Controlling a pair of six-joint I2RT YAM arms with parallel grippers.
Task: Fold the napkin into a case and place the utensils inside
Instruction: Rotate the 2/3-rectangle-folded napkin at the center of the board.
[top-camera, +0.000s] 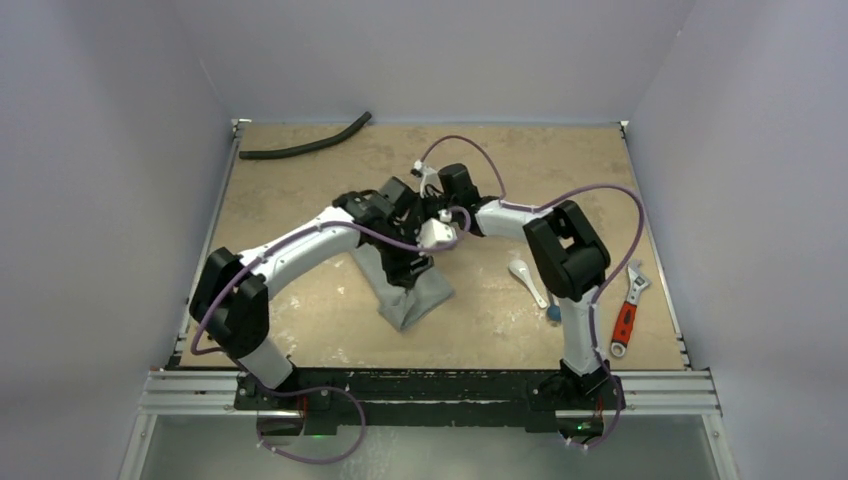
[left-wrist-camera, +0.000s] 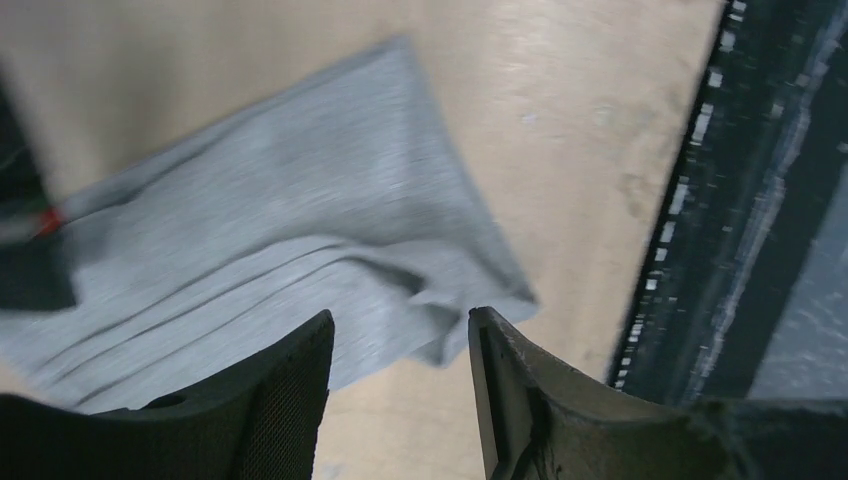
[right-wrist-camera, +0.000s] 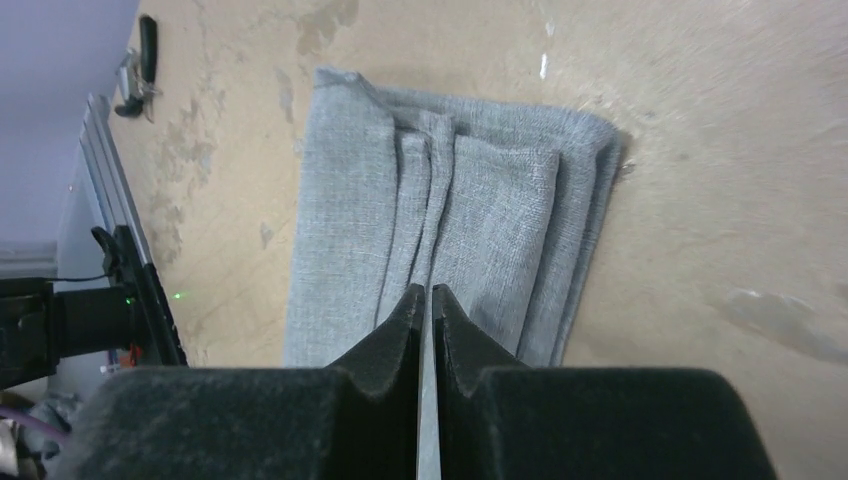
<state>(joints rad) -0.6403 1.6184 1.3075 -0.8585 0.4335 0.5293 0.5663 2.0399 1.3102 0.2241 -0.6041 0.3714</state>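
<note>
The grey napkin (top-camera: 415, 295) lies folded into a flat oblong case on the table, with layered pleats showing in the right wrist view (right-wrist-camera: 440, 220). My left gripper (top-camera: 408, 268) is open just above the cloth's near end (left-wrist-camera: 300, 220), with nothing between its fingers (left-wrist-camera: 285, 400). My right gripper (top-camera: 434, 228) hovers over the cloth's far end, shut and empty (right-wrist-camera: 425, 292). The white spoon (top-camera: 525, 279) and the dark stick utensil with a blue end (top-camera: 552, 312) lie on the table right of the cloth, partly behind my right arm.
A red-handled wrench (top-camera: 626, 318) lies near the right edge. A black curved hose (top-camera: 305, 145) lies at the back left. The metal rail (top-camera: 430, 385) runs along the near edge, also seen in the left wrist view (left-wrist-camera: 690, 200). Purple cables loop over both arms.
</note>
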